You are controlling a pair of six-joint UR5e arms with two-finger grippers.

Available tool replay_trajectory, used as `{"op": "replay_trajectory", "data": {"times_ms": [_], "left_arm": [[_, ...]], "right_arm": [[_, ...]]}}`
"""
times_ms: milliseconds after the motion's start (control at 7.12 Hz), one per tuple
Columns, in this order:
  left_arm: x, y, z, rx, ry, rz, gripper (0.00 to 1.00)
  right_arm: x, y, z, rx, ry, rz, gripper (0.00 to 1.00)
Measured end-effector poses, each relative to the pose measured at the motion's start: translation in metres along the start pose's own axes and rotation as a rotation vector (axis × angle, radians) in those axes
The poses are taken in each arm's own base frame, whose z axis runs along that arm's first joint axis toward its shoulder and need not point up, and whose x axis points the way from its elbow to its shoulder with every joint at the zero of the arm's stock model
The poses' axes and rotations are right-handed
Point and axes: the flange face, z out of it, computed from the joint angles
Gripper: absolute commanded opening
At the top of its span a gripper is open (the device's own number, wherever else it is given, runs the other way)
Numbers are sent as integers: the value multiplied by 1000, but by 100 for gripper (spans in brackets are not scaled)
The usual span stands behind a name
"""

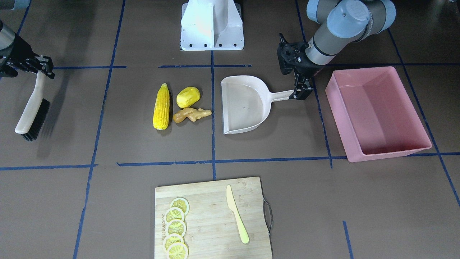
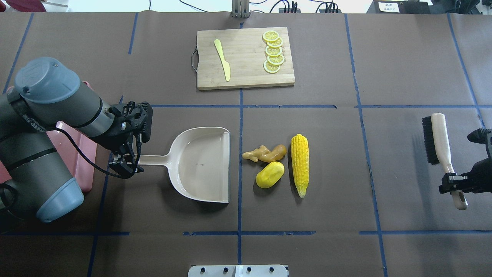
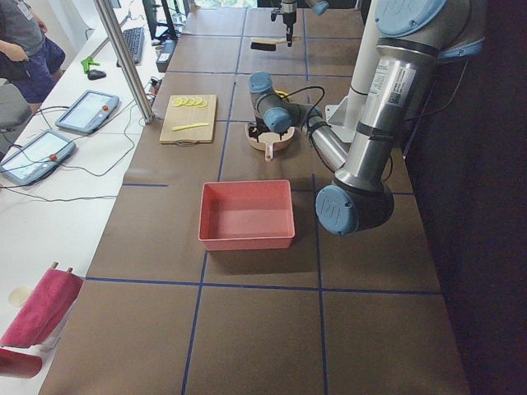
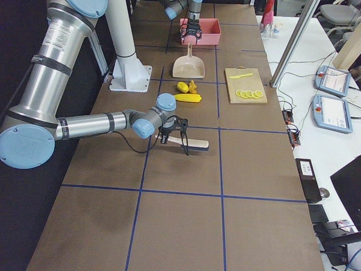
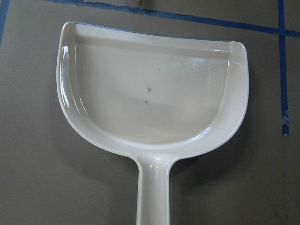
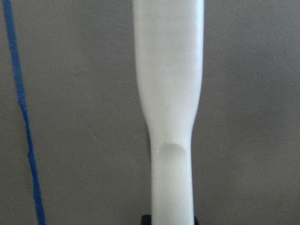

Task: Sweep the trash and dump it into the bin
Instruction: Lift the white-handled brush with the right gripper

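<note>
The trash lies together mid-table: a yellow corn cob [image 2: 300, 163], a yellow potato-like lump [image 2: 270, 175] and a tan ginger root [image 2: 265, 154]. The empty beige dustpan [image 2: 201, 165] rests flat just left of them, with its open mouth facing them. My left gripper [image 2: 125, 167] is open above the dustpan handle. The pink bin [image 1: 377, 111] stands behind that arm, empty, mostly hidden in the overhead view. My right gripper [image 2: 453, 182] is shut on the handle of a black-bristled brush [image 2: 436, 140], far right of the trash. The brush handle [image 6: 168, 93] fills the right wrist view.
A wooden cutting board [image 2: 246, 57] with lemon slices [image 2: 273, 52] and a pale yellow knife [image 2: 223, 59] lies at the far side. The robot's white base [image 1: 212, 27] stands at the near side. Blue tape lines grid the brown table.
</note>
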Motion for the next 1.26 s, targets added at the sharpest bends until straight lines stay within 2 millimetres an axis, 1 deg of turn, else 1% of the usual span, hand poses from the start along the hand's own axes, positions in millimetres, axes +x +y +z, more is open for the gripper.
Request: {"op": "replay_trajectory", "data": {"times_ms": [140,281,561,702,982,1263], "left_arm": [[-10,4,12,3,-23,8,98],[-18,10,24,10,-41,14,98],[-22,15,33,14,-45,15,98],[-19,14,35,15,-39,18,98],[-10,12,40,13,-22,25,98],[-4,16,51,-4,-5,22,97]], "right_arm": [[-17,-3,-10,3,-2,-1,0],[-31,-6,-16,3,-3,-1,0],[-54,-13,-25,3,-2,2,0],[-61,-15,-28,2,0,4,0],[-67,-17,-30,2,1,5,0],[-70,-19,-31,5,-4,3,0]]}}
